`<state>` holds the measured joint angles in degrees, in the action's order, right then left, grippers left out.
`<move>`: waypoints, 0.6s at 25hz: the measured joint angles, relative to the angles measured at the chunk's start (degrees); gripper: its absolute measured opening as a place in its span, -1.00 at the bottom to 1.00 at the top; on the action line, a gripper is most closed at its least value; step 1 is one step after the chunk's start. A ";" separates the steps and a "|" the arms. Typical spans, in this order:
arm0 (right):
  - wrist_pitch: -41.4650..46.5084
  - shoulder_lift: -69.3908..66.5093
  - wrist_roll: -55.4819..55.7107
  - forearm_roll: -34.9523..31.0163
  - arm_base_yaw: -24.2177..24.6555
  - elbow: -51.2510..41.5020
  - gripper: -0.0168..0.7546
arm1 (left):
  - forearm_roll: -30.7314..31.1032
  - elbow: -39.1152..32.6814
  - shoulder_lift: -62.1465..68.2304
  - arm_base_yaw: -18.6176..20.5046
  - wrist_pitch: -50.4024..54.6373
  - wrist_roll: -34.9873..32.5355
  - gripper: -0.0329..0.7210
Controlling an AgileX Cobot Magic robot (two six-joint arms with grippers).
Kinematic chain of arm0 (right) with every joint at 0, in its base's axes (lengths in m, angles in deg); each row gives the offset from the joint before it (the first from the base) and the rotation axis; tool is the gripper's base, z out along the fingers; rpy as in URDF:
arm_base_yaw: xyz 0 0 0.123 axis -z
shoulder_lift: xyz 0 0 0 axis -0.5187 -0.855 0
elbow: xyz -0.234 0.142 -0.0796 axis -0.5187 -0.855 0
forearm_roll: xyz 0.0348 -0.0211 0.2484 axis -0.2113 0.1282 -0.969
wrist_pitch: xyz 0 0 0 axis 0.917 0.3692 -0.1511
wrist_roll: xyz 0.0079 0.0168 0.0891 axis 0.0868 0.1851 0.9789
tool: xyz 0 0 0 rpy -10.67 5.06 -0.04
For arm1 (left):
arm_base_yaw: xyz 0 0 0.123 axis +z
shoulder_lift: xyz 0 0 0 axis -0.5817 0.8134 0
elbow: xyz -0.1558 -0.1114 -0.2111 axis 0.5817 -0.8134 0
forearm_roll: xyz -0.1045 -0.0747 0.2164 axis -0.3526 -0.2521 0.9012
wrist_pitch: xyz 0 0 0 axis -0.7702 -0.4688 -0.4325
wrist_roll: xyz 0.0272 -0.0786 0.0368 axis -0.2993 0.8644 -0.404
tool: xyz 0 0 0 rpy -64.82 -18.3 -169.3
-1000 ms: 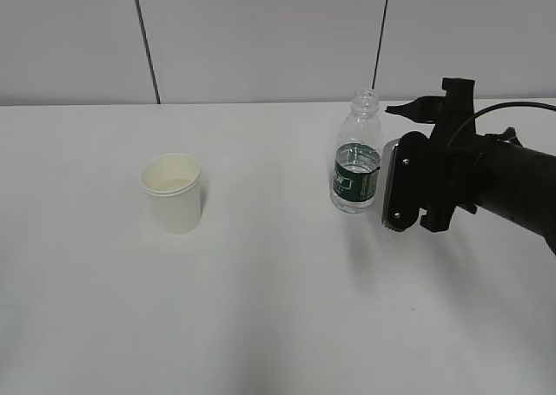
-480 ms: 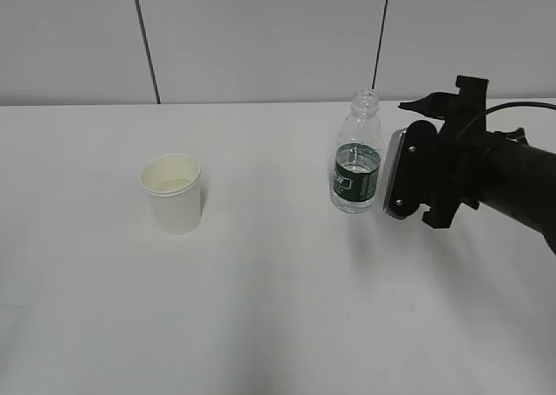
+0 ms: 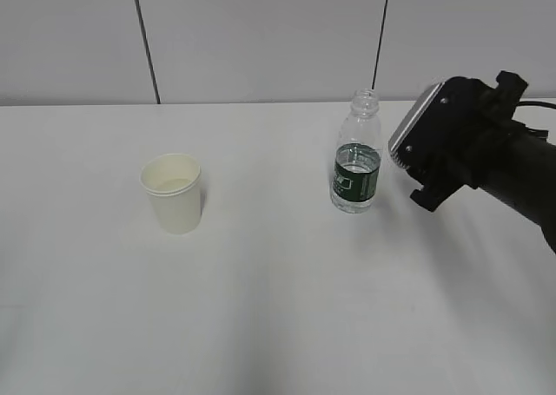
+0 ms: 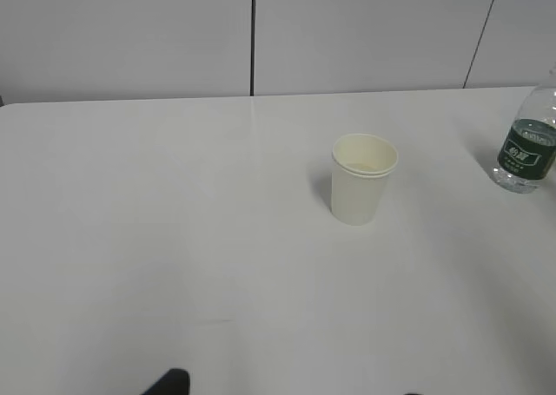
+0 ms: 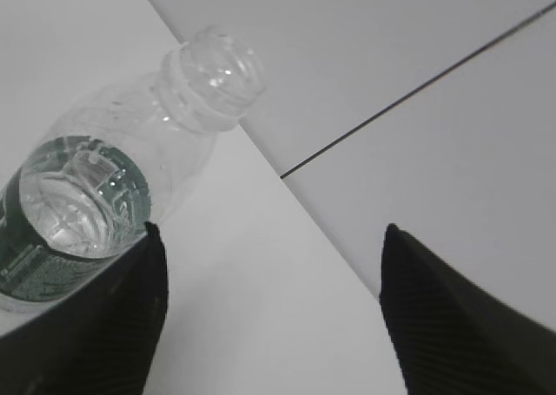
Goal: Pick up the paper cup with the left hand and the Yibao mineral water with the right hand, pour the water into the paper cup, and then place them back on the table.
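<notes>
While upright, Yibao mineral water [image 3: 357, 156]; neck seemingly capless

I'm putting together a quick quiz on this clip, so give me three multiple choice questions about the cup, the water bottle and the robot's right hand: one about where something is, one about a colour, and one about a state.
1. Where does the paper cup stand relative to the Yibao mineral water in the exterior view?
A. To its left, apart from it
B. Touching its right side
C. Directly behind it

2. What colour is the bottle's label band?
A. Red
B. Dark green
C. Yellow

3. What is the state of the right hand?
A. Holding the bottle in the air
B. Tipping the bottle over the cup
C. Beside the bottle with jaws spread, holding nothing

Answers:
1. A, white table shows between the cup and the bottle.
2. B, the band is dark green with white lettering.
3. C, the bottle stands upright on the table, and the right wrist view shows it outside the gap between the jaws.
</notes>
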<state>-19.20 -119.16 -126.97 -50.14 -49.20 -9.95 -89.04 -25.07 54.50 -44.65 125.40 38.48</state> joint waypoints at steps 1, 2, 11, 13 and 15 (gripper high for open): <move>-0.29 0.00 2.07 -0.73 0.00 0.00 0.58 | 0.00 0.00 0.00 0.00 0.00 0.00 0.24; -0.52 0.00 4.49 -1.77 0.00 0.00 0.58 | 0.00 0.00 0.00 0.00 0.00 0.00 0.24; 0.61 0.00 32.54 -10.43 0.00 0.00 0.58 | 0.00 0.00 0.00 0.00 0.00 0.00 0.24; 2.41 0.00 36.56 -10.67 0.00 0.00 0.58 | 0.00 0.00 0.00 0.00 0.00 0.00 0.24; 4.16 0.00 37.87 -10.79 0.00 0.00 0.58 | 0.00 0.00 0.00 0.00 0.00 0.00 0.24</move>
<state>-15.03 -119.16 -89.09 -60.92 -49.20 -9.95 -89.04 -25.07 54.50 -44.65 125.40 38.48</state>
